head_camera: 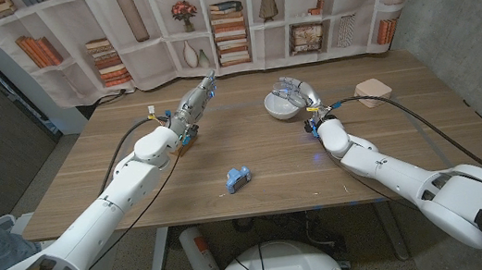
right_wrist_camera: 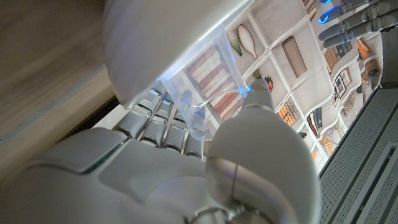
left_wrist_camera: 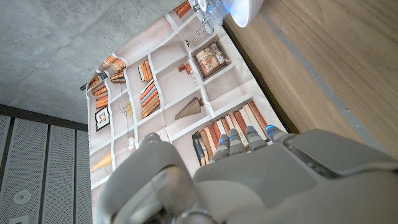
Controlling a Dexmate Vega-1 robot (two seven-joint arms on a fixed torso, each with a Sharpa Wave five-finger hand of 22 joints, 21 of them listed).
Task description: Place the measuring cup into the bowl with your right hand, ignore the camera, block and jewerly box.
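The clear measuring cup (head_camera: 287, 86) is gripped in my right hand (head_camera: 301, 95), right over the white bowl (head_camera: 277, 107) at the back middle of the table. Close up in the right wrist view, the cup (right_wrist_camera: 208, 84) sits between the fingers (right_wrist_camera: 155, 121) and thumb, against the bowl's white wall (right_wrist_camera: 158, 37). My left hand (head_camera: 196, 102) is raised over the table's back left, fingers stretched out, holding nothing. In the left wrist view, that hand (left_wrist_camera: 249, 168) points toward the bookshelf backdrop, with the bowl (left_wrist_camera: 245, 9) far off.
A small blue camera (head_camera: 238, 179) lies mid-table near the front. A tan block (head_camera: 372, 91) sits to the right of the bowl. A small orange thing (head_camera: 188, 142) peeks out under my left wrist. A bookshelf-print curtain (head_camera: 225, 16) hangs behind the table.
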